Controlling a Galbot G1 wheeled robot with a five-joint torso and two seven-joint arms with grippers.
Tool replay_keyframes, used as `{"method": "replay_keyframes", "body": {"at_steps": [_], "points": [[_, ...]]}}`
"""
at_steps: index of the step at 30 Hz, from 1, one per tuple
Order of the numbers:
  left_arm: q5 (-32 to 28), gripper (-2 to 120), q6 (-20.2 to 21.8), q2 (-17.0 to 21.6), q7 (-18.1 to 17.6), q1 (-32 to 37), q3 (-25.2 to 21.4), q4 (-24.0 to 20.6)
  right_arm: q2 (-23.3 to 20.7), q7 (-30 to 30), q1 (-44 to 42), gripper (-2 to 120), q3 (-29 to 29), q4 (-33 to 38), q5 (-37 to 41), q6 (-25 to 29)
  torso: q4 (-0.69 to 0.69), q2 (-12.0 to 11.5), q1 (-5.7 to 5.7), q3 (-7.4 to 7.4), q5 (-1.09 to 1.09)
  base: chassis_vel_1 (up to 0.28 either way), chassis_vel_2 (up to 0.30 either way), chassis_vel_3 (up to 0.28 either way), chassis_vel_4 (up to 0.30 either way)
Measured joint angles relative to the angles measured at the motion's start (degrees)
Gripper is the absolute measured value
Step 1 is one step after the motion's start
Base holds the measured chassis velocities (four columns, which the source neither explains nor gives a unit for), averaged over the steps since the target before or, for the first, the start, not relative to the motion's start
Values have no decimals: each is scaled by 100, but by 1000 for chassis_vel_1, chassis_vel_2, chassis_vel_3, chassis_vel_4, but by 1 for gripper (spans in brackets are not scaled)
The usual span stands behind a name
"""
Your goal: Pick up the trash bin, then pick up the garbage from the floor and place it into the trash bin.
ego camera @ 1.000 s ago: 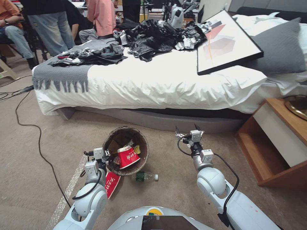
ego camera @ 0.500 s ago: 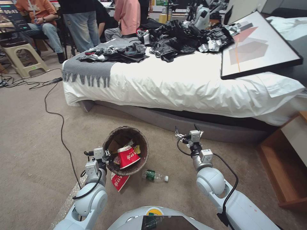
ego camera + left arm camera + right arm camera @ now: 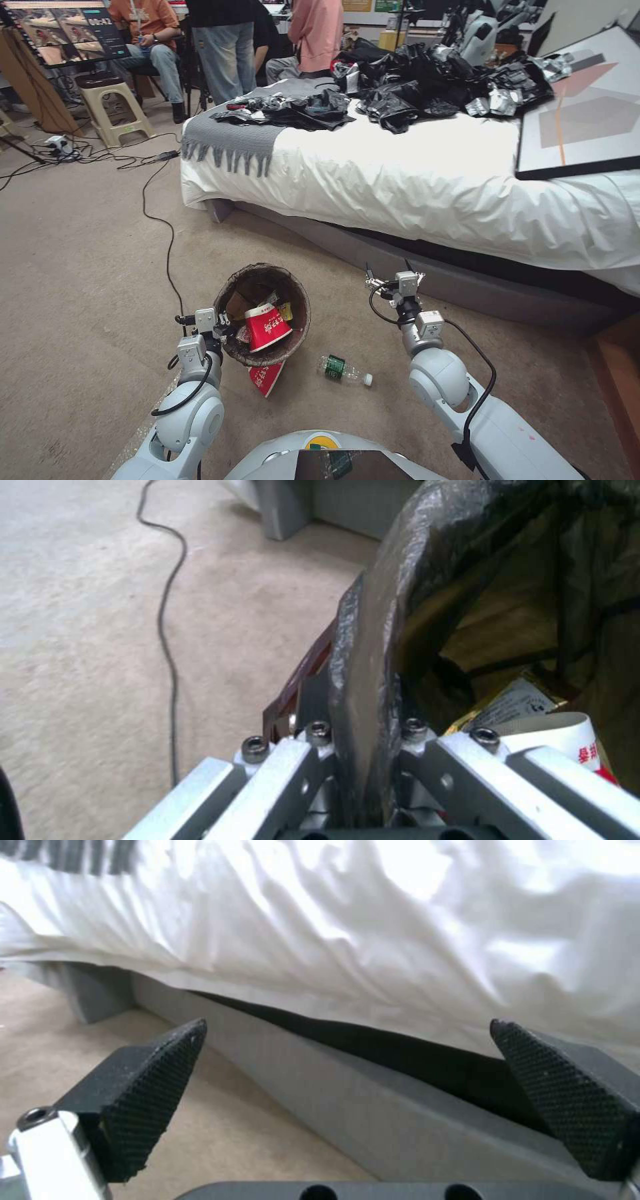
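Since the earlier frames the head camera has swung left with the robot, so the bed (image 3: 427,167) sits further right in view, and on the carpet (image 3: 87,267) the bottle (image 3: 345,370) and the red cup (image 3: 266,378) lie further right of the bin (image 3: 261,280) than before; both arms keep their pose.

Left gripper (image 3: 215,325) is pinched on the bin's near-left rim, and the left wrist view shows the liner-wrapped rim (image 3: 363,690) wedged between its pressed-together fingers (image 3: 280,775). That bin is tipped toward the robot and held by the rim, its mouth open to the head camera. Inside it lie a red-and-white noodle cup (image 3: 267,327), a yellow wrapper (image 3: 285,311) and a tan paper piece (image 3: 237,305).

On the carpet, the red cup lies partly under the bin's near edge, and the bottle with its green label lies on its side just right of it, apart from the bin.

Right gripper (image 3: 390,275) hangs in the air right of the bin, near the bed base (image 3: 373,1090), its black textured fingers (image 3: 150,1090) spread wide with nothing between them
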Motion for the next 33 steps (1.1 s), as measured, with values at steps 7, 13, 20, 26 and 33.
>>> {"method": "replay_keyframes", "body": {"at_steps": [7,13,20,26,33], "points": [[-4,0,-1,6,-1,-8,-4,10,4,16,32,100,-15,-16,10,-14,2,0,0,0,0,79,85,76,78],[27,0,-9,12,-3,-2,-2,17,12,54,37,100,-22,-34,11,-16,3,0,0,0,0,62,74,62,66],[74,0,-11,29,-1,7,5,17,-71,99,42,100,26,-23,27,-107,-1,0,0,0,0,7,7,6,8],[88,0,-12,32,7,15,20,17,-382,32,141,100,50,55,271,-287,1,0,0,0,0,0,0,0,0],[90,0,-21,61,18,21,14,18,-1121,-317,334,100,-129,153,904,-379,1,0,0,0,1,0,0,0,0]]}}
